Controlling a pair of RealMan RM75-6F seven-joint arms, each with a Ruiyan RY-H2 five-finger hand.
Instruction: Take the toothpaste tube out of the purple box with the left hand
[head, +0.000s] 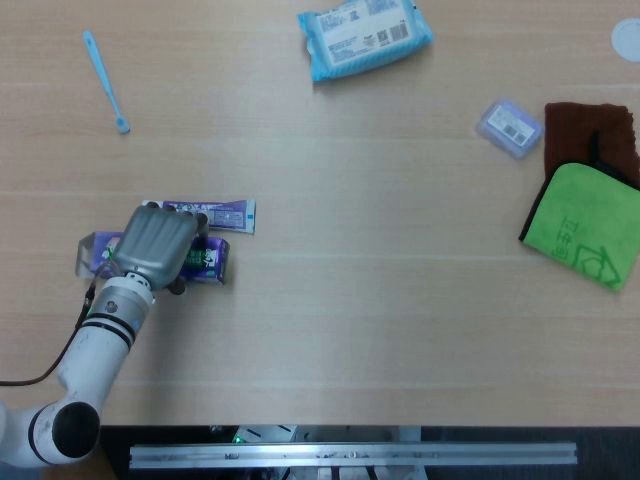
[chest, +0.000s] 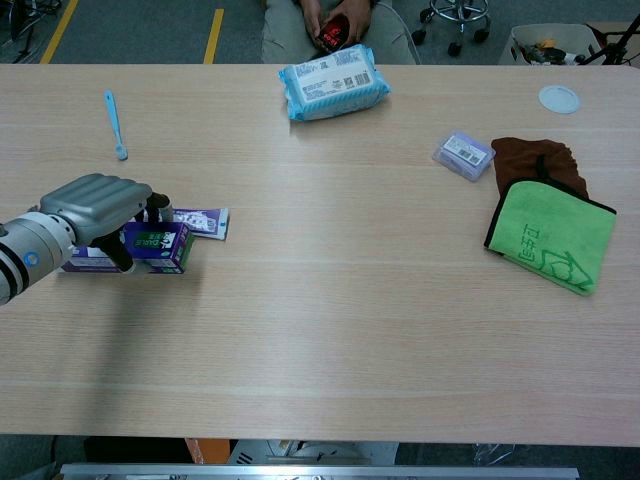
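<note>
My left hand is near the table's left edge, fingers curled around the purple box, which it grips from above. The box lies lengthwise, low over or on the table, and its open flap points left. Just behind the box, the white and purple toothpaste tube lies flat on the table, outside the box. The hand hides the tube's left end. My right hand appears in neither view.
A blue toothbrush lies at the far left. A blue wipes pack sits at the back centre. On the right are a small purple packet, a brown cloth, a green cloth and a white lid.
</note>
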